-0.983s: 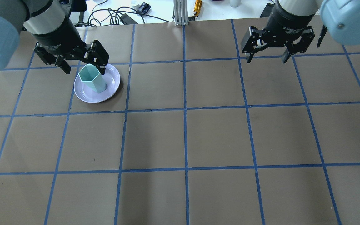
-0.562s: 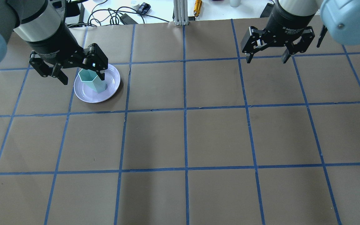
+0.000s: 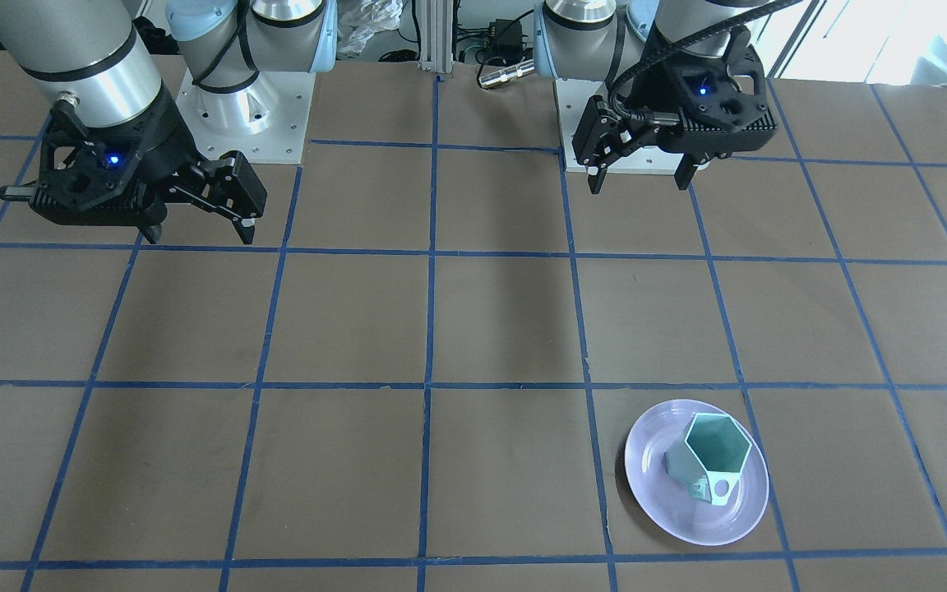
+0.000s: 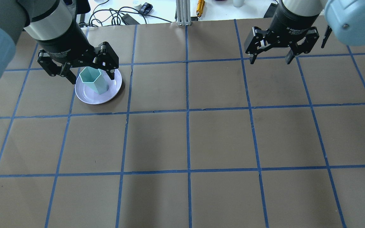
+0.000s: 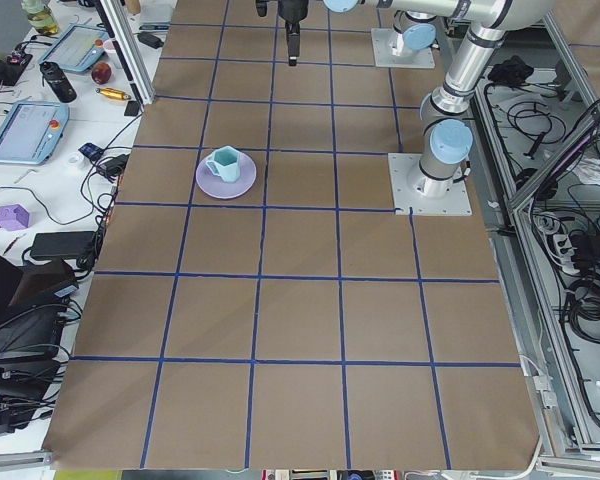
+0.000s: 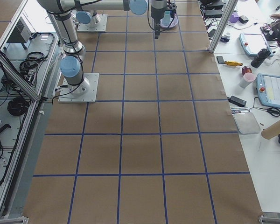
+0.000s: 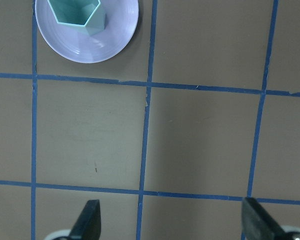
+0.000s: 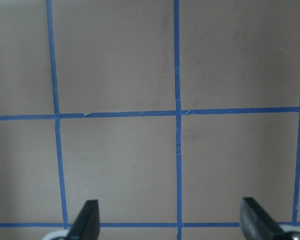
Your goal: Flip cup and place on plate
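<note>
The mint-green hexagonal cup point(image 3: 712, 457) stands upright, mouth up, on the lavender plate point(image 3: 671, 510), with its handle toward the operators' side. In the overhead view the cup point(image 4: 92, 79) and plate point(image 4: 91, 96) sit at the far left. My left gripper point(image 4: 91, 77) hangs open high above them and holds nothing; it shows well clear of the cup in the front view point(image 3: 638, 182). The left wrist view shows the cup point(image 7: 78, 12) and plate point(image 7: 92, 47) far below its open fingers point(image 7: 88, 222). My right gripper point(image 4: 270, 60) is open and empty at the far right.
The brown table point(image 4: 220, 136) has a grid of blue tape. Cables and small items point(image 4: 128, 15) lie beyond its far edge. An aluminium post point(image 4: 182, 12) stands at the back middle. The arm bases point(image 3: 243, 115) are bolted on the robot's side.
My left gripper has stayed open and shifted left, then back right above the plate, and looks a little higher. Cup, plate and right arm have not moved.
</note>
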{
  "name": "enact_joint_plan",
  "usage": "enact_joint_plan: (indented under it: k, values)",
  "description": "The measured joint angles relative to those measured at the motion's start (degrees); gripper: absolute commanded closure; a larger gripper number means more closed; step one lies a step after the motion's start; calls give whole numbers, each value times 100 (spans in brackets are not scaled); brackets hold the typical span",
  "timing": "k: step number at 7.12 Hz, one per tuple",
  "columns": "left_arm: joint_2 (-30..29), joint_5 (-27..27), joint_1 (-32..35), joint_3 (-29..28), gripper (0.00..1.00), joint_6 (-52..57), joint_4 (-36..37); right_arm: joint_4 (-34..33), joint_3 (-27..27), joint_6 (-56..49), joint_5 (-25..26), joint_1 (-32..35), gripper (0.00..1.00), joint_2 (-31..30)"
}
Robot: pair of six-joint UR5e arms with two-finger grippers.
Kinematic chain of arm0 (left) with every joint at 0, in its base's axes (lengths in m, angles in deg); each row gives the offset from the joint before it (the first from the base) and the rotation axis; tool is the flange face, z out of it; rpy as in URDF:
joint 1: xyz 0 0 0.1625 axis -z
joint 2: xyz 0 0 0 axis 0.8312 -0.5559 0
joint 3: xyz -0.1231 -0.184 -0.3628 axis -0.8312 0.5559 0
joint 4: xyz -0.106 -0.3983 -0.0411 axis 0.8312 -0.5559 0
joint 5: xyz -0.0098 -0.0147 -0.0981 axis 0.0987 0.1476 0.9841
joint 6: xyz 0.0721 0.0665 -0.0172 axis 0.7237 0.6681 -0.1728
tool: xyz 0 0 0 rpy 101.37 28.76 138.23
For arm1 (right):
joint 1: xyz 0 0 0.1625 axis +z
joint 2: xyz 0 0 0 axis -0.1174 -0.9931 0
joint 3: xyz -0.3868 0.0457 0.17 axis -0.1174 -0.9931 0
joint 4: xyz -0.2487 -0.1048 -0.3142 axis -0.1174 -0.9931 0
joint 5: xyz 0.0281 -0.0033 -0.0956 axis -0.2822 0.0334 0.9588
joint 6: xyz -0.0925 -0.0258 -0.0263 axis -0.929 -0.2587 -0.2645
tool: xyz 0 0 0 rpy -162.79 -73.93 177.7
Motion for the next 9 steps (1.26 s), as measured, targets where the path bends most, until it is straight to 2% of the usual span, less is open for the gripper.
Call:
enact_joint_plan:
  k: [2, 9]
  values:
    - [-111, -69, 0, -141, 0, -4, -64, 0, 0, 0, 0, 0, 0, 0]
    - [-73, -64, 6, -108, 0, -9, -108, -4, 0, 0, 0, 0, 0, 0]
